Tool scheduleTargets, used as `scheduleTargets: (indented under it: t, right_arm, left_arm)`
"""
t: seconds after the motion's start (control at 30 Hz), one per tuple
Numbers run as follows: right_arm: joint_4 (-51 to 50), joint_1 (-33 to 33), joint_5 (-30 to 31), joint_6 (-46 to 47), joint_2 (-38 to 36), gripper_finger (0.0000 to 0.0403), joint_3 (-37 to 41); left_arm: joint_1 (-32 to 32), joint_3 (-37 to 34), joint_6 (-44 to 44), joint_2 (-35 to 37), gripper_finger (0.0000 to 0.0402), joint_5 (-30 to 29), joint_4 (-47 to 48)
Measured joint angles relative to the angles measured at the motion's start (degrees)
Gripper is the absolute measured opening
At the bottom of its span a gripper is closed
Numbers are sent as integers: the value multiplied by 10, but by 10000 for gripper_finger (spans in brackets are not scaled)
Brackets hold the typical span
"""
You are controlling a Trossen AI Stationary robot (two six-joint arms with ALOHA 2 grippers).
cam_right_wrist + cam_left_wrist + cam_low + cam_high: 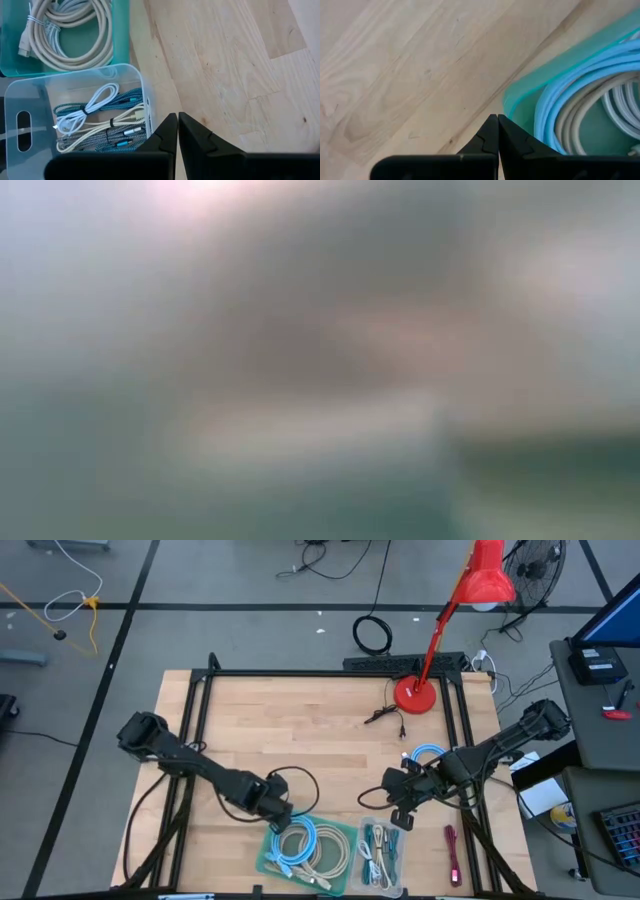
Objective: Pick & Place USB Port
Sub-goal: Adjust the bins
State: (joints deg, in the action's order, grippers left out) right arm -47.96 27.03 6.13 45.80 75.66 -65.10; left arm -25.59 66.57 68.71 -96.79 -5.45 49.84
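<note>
Fingers of both grippers pressed together, empty, at the edges of two cable bins on a wooden worktop.

The left gripper hangs just short of the teal tray, with coiled blue and white cables beyond its fingers. The right gripper sits beside the clear bin of bundled USB cables. These look light, limp and snag-prone; gripping a tied bundle's middle seems safest. The bin's thin wall stands between fingers and cables. A red lamp stands well behind.
</note>
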Motion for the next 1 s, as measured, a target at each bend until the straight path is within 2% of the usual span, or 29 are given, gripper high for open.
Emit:
scheduleTargets:
  t: [0.27,0.53,0.8,1.0]
  right_arm:
    - [-3,0,0,-1,0,6,0]
    - [-3,-1,0,-15,0,6,0]
    - [-3,-1,0,-11,0,6,0]
    - [-3,0,0,-10,0,6,0]
  left_arm:
    - [6,0,-27,0,0,0,8]
    - [44,0,-49,1,0,-7,30]
    - [63,0,-118,1,0,37,-58]
    - [55,0,-116,1,0,54,-66]
